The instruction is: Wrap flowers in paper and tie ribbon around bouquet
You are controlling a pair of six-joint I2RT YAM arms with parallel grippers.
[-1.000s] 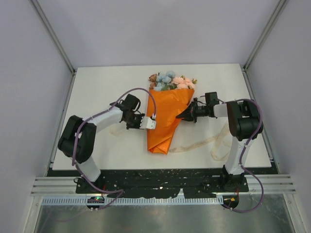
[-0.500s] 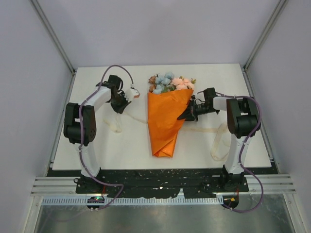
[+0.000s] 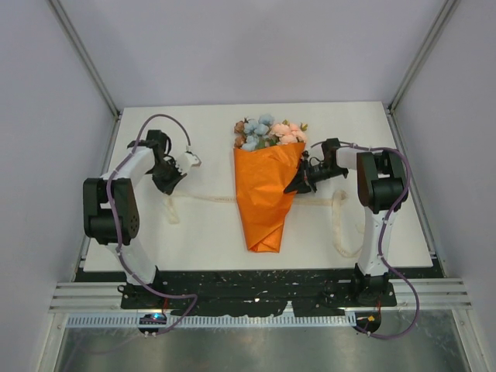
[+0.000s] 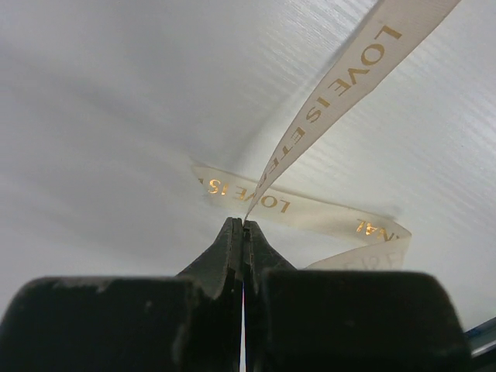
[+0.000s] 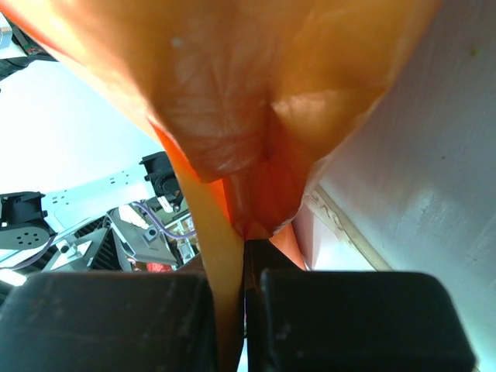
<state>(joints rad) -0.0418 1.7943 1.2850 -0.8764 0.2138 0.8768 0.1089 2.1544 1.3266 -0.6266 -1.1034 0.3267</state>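
On table (image 3: 194, 139): one bouquet (image 3: 266, 186), one ribbon (image 3: 209, 199)

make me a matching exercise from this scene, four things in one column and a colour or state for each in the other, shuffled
Column one
1 flowers
2 ribbon
3 left gripper
4 right gripper

Column two
a shut on an edge of the orange paper
b blue, pink and peach blooms
c shut on the ribbon
d cream with gold letters

Pairs: 1-b, 2-d, 3-c, 4-a
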